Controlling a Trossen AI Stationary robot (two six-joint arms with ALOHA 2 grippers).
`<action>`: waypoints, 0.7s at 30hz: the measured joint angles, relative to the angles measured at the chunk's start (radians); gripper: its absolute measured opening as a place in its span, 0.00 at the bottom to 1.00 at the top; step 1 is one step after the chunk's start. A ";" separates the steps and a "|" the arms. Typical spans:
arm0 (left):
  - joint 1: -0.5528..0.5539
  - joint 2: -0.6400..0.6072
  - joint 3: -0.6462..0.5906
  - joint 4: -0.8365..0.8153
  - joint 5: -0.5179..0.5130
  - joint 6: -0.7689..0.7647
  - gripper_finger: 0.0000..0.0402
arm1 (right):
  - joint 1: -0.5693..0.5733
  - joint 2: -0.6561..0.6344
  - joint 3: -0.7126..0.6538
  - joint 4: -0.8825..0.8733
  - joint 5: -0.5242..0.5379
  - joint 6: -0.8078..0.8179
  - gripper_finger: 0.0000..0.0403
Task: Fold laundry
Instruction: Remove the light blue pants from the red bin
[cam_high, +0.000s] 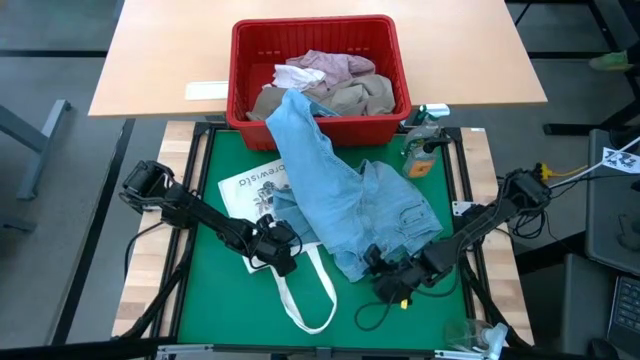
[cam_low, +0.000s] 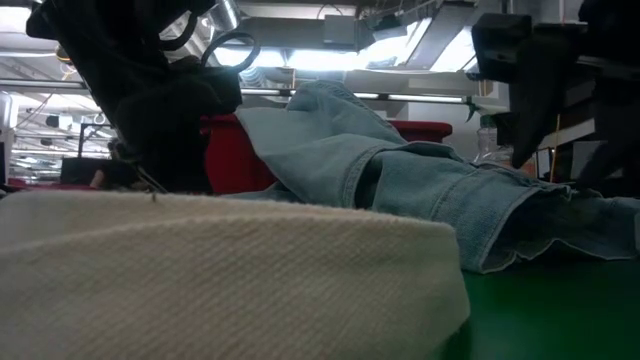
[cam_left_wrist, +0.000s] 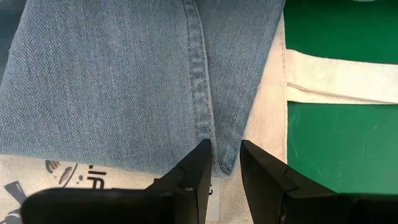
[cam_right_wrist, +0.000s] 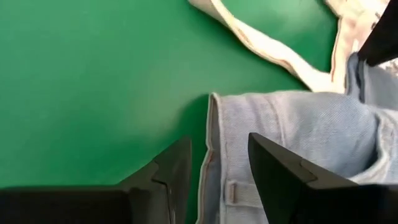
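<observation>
Light blue jeans (cam_high: 350, 190) hang out of the red basket (cam_high: 240, 70) and spread over the green mat (cam_high: 215, 160); one leg lies on a white printed tote bag (cam_high: 240, 185). My left gripper (cam_high: 285, 245) is slightly open at that leg's end. My right gripper (cam_high: 385, 268) is open low over the jeans' near end. In the right wrist view its fingers stand on either side of the waistband edge (cam_right_wrist: 214, 124), beside a belt loop. More laundry, pink and tan pieces (cam_high: 340, 85), lies in the basket. The hem corner of the jeans leg (cam_left_wrist: 225, 163) lies unpinched between my left gripper's two fingers, which slant down at it from the table's left side. The rest of the leg (cam_left_wrist: 137, 81) lies flat on the tote bag (cam_left_wrist: 264, 124).
The tote's long strap (cam_high: 310, 300) loops over the mat near the front edge. A bottle and an orange thing (cam_high: 425, 150) stand at the mat's far right corner. The basket sits on a wooden table beyond the mat. Bare green mat shows left of the tote and at the front.
</observation>
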 joint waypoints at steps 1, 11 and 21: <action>0.000 0.000 0.000 0.000 0.000 0.000 0.20 | 0.000 0.000 0.000 0.002 0.000 -0.010 0.39; 0.000 0.000 0.000 0.001 0.001 0.000 0.20 | 0.000 0.000 0.000 -0.001 0.063 -0.073 0.39; 0.000 0.000 0.000 0.020 0.002 -0.001 0.20 | 0.001 0.064 0.000 0.004 0.120 -0.074 0.39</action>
